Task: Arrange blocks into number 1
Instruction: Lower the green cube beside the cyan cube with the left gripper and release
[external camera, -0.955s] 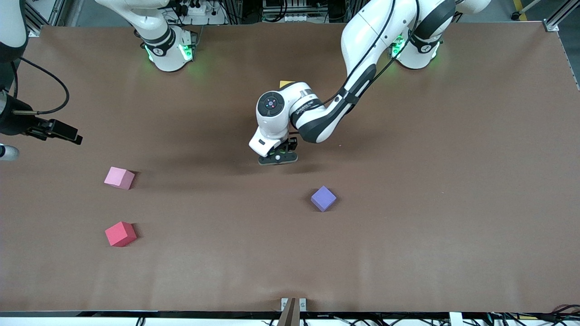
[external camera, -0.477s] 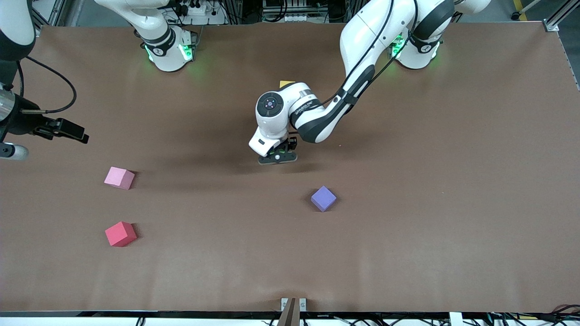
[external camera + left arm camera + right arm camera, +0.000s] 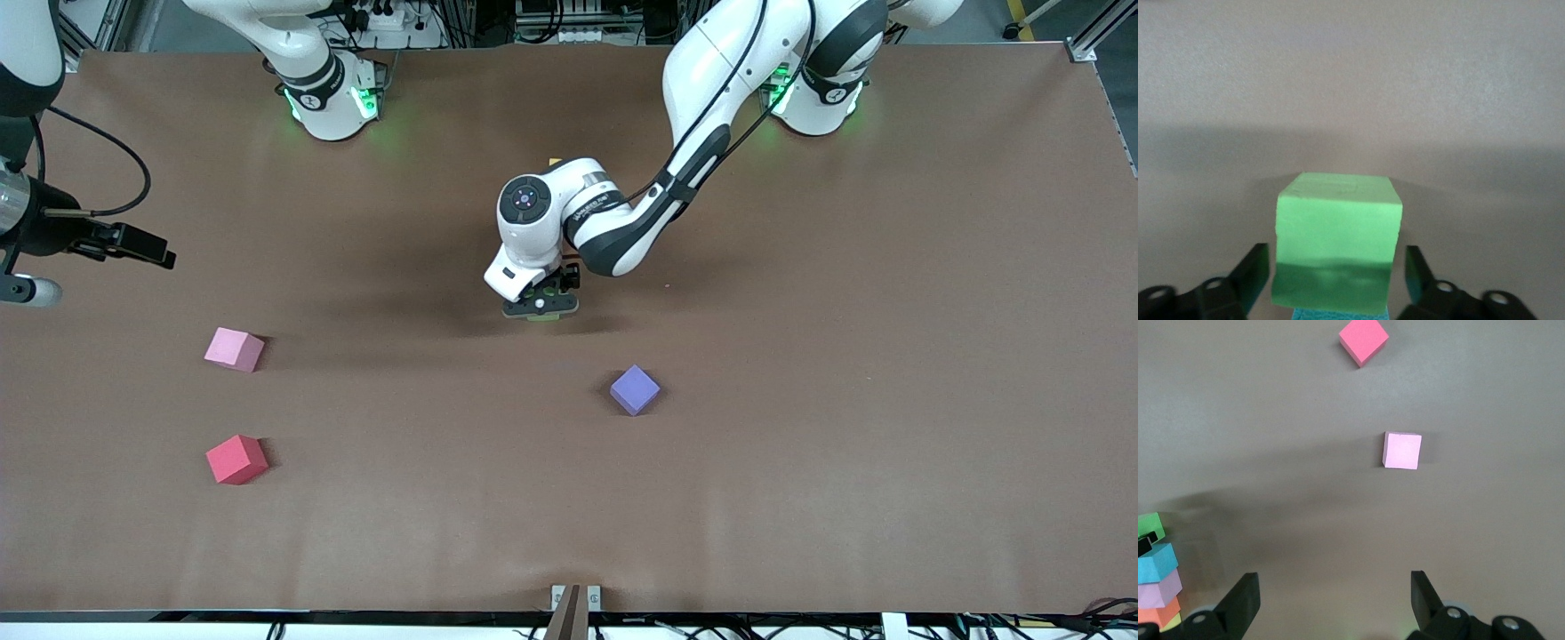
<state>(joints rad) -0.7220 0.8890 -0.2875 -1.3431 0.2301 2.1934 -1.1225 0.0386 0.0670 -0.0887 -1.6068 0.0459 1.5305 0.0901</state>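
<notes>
My left gripper (image 3: 1337,261) stands open around the green block (image 3: 1337,230), with a gap on each side between block and fingers (image 3: 1253,270). The light blue block (image 3: 1338,313) touches the green one. In the front view the left gripper (image 3: 540,307) is at mid-table, with a green edge (image 3: 546,317) under it and a yellow block's corner (image 3: 555,162) past the arm. The right wrist view shows green (image 3: 1150,523), light blue (image 3: 1157,561), pink (image 3: 1159,592) and orange (image 3: 1158,613) in a row. My right gripper (image 3: 1335,587) hangs open and empty over the right arm's end.
Loose blocks lie on the brown table (image 3: 845,400): purple (image 3: 635,389) nearer the front camera than the row, and a pink block (image 3: 234,348) and a red block (image 3: 236,459) toward the right arm's end. The left arm's forearm (image 3: 622,236) hides most of the row.
The left gripper has shifted slightly, and a green edge now shows under it. The right arm's hand has drifted a little toward the middle of the table.
</notes>
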